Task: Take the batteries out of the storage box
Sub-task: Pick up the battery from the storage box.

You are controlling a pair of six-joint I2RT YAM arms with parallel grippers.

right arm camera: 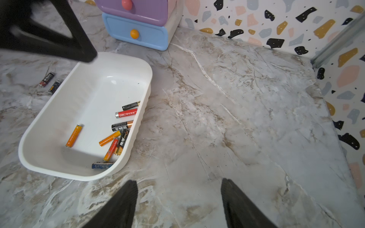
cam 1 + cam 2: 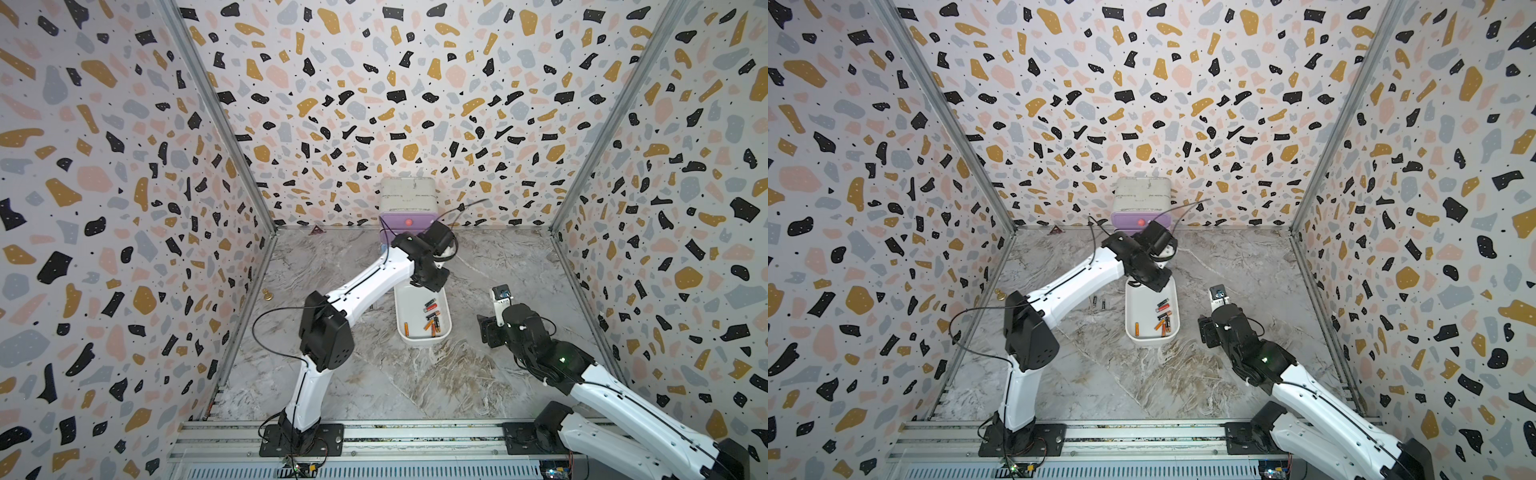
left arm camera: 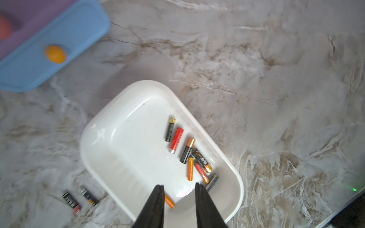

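Two claws hang empty. The left claw [image 3: 178,185] has its jaws partly apart above the end of the white box [image 3: 122,142] nearest the drawer cabinet [image 1: 146,37]. Its arm reaches forward with the wrist bent down. The right claw [image 1: 178,181] gapes wide over bare table [image 1: 237,118] beside the box. Eight batteries [image 3: 187,152] lie in the box, and two more batteries [image 3: 71,201] lie on the table just beside it.

- I saw the marble-patterned bench [image 2: 415,382] carrying the white storage box [image 3: 122,138].
- A black-and-red battery [image 3: 71,201] and a dark battery [image 3: 89,196] lay beside it.
- The drawer cabinet [image 2: 407,195] stood at the back.
- A small brass-coloured piece [image 2: 268,296] sat near a side wall.
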